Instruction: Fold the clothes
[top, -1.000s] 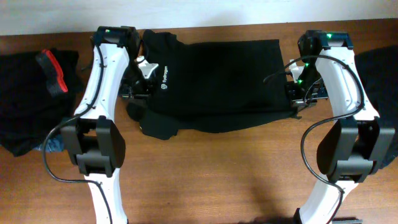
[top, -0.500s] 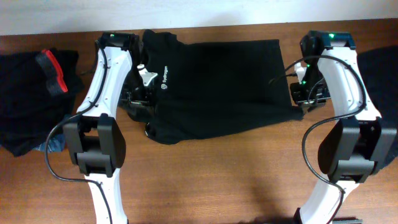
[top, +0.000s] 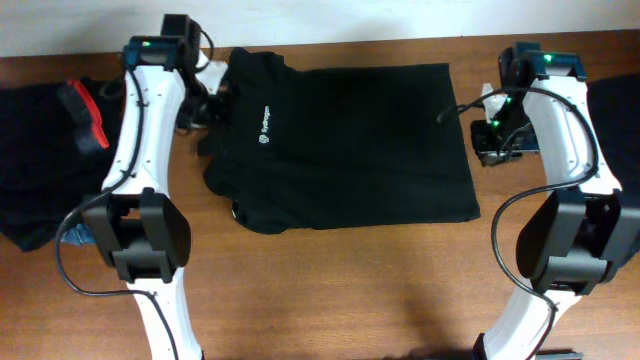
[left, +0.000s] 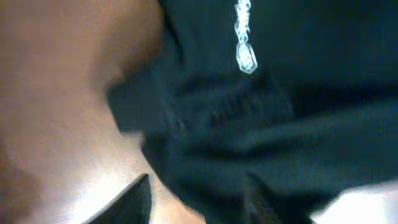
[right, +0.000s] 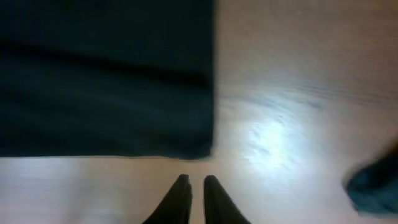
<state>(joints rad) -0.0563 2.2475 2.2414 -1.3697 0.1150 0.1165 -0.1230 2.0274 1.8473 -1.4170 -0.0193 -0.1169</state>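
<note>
One of the clothes, a black T-shirt (top: 350, 145) with a small white logo (top: 266, 128), lies folded into a broad rectangle in the middle of the table. In the left wrist view the same shirt (left: 292, 106) and its logo (left: 246, 56) fill the frame, rumpled at the sleeve. My left gripper (top: 207, 105) (left: 199, 183) hovers at the shirt's left edge, jaws apart and nothing gripped. Just off the shirt's right edge, my right gripper (top: 490, 140) (right: 196, 180) is over bare wood, its fingers nearly touching and empty. The shirt's corner (right: 186, 124) lies just ahead of it.
A heap of more black clothes (top: 40, 170) with a red-orange band (top: 82, 112) lies at the table's left end. Another dark garment (top: 620, 110) shows at the right edge. Bare wooden table (top: 350, 290) runs along the front.
Both grippers have let go of the shirt, and the left one has pulled away toward the back left. The shirt's front edge now lies flat and even.
</note>
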